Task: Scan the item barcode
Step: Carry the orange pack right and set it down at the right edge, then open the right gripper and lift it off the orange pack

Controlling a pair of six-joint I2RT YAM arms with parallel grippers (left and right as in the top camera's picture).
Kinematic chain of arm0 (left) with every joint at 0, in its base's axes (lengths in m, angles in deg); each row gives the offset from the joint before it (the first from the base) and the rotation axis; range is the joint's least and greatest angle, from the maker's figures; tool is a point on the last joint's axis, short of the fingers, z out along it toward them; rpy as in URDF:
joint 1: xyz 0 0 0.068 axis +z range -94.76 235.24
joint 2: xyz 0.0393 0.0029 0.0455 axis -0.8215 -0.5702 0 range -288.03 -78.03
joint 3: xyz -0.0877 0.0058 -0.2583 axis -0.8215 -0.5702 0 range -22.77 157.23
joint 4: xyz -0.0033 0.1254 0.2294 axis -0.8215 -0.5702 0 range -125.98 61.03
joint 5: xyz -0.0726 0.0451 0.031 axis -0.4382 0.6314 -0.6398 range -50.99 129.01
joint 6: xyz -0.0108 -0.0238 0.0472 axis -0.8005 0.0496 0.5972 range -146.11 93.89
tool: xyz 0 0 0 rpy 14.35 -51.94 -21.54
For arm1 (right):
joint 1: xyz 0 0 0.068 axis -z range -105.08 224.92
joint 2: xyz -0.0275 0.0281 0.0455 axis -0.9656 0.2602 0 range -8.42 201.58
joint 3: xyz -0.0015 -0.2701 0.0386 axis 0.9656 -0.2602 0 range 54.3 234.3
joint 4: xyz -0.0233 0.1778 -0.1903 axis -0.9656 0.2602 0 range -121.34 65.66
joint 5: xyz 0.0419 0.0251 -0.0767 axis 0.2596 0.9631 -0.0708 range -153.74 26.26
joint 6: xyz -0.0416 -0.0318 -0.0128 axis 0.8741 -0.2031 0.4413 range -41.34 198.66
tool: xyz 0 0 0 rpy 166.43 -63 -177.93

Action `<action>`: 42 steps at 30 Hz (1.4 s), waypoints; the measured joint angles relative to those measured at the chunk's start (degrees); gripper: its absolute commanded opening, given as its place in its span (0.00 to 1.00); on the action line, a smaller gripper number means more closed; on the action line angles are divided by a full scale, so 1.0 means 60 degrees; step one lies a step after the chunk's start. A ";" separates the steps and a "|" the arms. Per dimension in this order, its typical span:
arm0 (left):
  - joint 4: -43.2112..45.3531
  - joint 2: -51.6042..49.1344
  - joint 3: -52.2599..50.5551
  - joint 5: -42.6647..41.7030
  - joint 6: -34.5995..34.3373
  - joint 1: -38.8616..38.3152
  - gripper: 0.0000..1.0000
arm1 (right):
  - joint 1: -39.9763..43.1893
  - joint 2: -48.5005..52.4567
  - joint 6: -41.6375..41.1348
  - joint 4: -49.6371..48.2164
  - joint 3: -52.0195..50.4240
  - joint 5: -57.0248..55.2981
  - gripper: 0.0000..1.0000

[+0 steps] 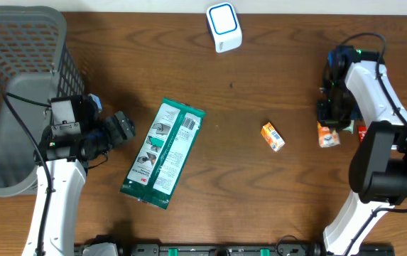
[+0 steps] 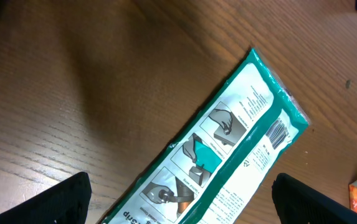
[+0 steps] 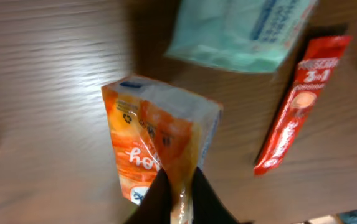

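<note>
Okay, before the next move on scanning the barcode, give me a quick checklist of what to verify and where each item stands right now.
1. Right claw has a hold on the orange packet: ok, pinched at one edge.
2. Orange packet's barcode faces outward: cannot tell, none shows in the right wrist view.
3. Scanner is unobstructed: ok, it stands alone at the far side of the table.
4. Left claw is open and empty: ok, it is beside the green package, not gripping it.
5. Green package lies code side up: ok, its printed barcode is visible near one end.
</note>
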State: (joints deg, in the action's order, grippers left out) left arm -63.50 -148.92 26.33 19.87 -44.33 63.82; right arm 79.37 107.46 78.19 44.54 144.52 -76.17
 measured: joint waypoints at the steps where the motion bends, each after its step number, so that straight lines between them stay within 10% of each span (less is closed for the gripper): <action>1: 0.0000 0.0000 0.0000 0.0004 0.0000 0.0000 0.93 | 0.0076 0.0000 -0.0087 -0.0222 -0.0164 -0.0106 0.47; 7: 0.0004 0.0004 0.0000 0.0004 0.0000 0.0000 0.93 | 0.0339 0.0000 -0.0331 -0.1151 -0.0892 -0.0441 0.99; 29: 0.0004 0.0000 0.0000 0.0004 0.0004 0.0000 0.93 | 0.0364 -0.0022 -0.0353 -0.0528 0.0769 -0.0040 0.99; 30: 0.0004 0.0004 0.0000 0.0004 0.0000 0.0000 0.93 | 0.0364 -0.0022 -0.0357 -0.0579 0.0823 0.0219 0.96; 34: 0.0004 0.0000 0.0000 0.0007 0.0000 0.0000 0.93 | 0.0368 -0.0022 -0.0382 -0.0550 0.0809 0.1934 0.01; 42: 0.0004 0.0000 0.0000 0.0007 0.0004 0.0000 0.93 | 0.0208 -0.0022 -0.0386 -0.0827 0.0062 0.3654 0.03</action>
State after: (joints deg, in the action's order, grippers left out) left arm -63.48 -148.92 26.33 19.91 -44.31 63.82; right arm 80.61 107.33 75.87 39.58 144.89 -54.24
